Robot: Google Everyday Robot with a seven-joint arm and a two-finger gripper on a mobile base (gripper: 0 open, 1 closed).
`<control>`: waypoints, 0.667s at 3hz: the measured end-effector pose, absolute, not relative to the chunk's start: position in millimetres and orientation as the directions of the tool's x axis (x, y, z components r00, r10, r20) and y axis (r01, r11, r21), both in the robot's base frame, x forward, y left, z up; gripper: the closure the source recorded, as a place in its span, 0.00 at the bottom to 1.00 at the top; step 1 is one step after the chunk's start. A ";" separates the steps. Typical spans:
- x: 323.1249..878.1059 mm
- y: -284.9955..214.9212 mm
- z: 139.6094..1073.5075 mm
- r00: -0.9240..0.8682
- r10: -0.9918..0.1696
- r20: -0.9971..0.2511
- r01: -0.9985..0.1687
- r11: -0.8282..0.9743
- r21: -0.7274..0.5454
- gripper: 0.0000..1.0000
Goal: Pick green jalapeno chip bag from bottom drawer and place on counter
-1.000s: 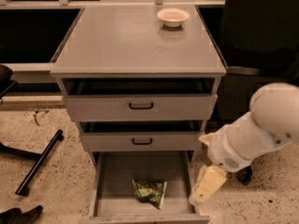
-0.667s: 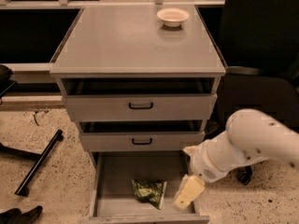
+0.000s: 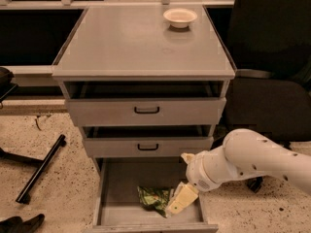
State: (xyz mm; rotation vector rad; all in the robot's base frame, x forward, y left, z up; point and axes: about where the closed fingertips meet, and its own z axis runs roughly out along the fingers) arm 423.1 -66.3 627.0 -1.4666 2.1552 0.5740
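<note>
The green jalapeno chip bag point(image 3: 154, 198) lies crumpled on the floor of the open bottom drawer point(image 3: 116, 183), near its front middle. My gripper point(image 3: 177, 202) hangs down into the drawer from the right on the white arm, its pale fingertip touching or just beside the bag's right edge. The counter point(image 3: 136, 42) is the flat grey top of the cabinet, above the two drawer fronts with black handles.
A white bowl point(image 3: 180, 17) stands at the counter's back right. A black office chair point(image 3: 272, 81) is right of the cabinet. A black chair leg point(image 3: 39, 171) lies on the speckled floor at left. The upper two drawers sit slightly pulled out.
My arm has swung left and down, bringing the gripper from the drawer's right wall to the right edge of the bag. The bag has not moved.
</note>
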 end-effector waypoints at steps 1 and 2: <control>422.6 -66.2 627.0 -0.320 -0.741 -0.590 -0.937 0.341 0.079 0.00; 428.9 -61.7 613.6 -0.307 -0.726 -0.615 -0.935 0.352 0.051 0.00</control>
